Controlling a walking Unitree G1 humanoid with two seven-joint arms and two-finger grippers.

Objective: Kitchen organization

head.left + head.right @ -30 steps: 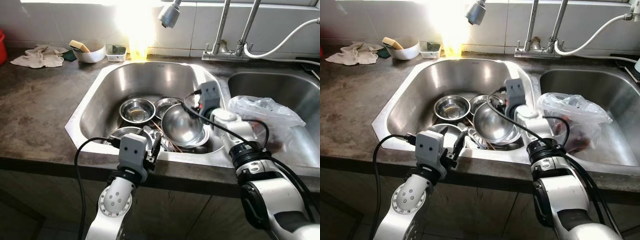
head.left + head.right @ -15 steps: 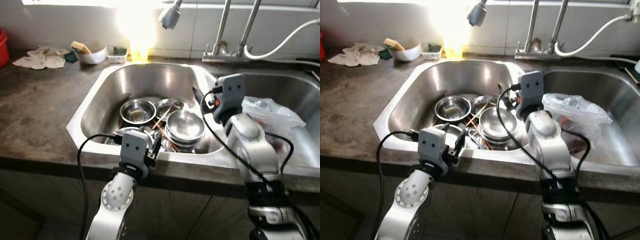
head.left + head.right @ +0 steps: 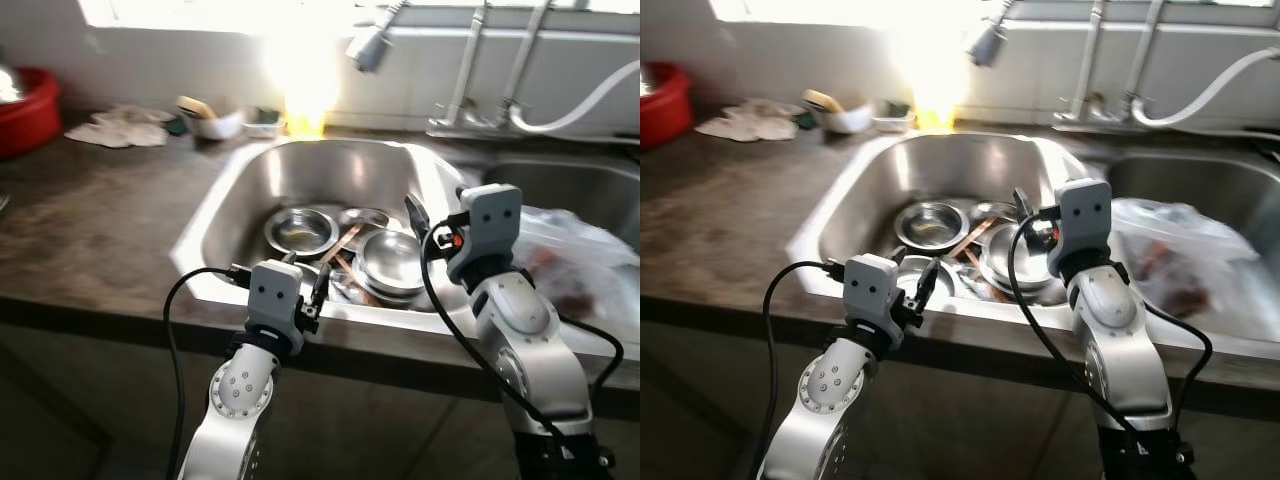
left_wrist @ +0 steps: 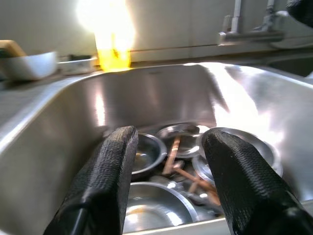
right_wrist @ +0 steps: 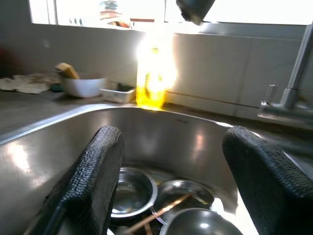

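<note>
Several steel bowls lie in the left sink basin (image 3: 215, 215): a small one (image 3: 303, 229) at the left, a stack of bowls (image 3: 392, 262) at the right, and another (image 4: 156, 215) near the front wall. Brown chopsticks (image 3: 345, 243) lie among them. My left gripper (image 4: 168, 142) hovers over the basin's front rim, open and empty. My right gripper (image 5: 171, 142) is held above the basin's right rim, also open and empty, and looks across the bowls (image 5: 132, 191).
A clear plastic bag (image 3: 580, 255) lies in the right basin. The spray head (image 3: 368, 45) hangs over the sink, with taps (image 3: 480, 100) behind it. On the counter at the back left are a white bowl (image 3: 215, 120), a cloth (image 3: 120, 130) and a red tub (image 3: 30, 110).
A second ago my right gripper was down at a large tilted steel bowl. That bowl now rests on the stack and the gripper has risen and drawn back. The camera has shifted.
</note>
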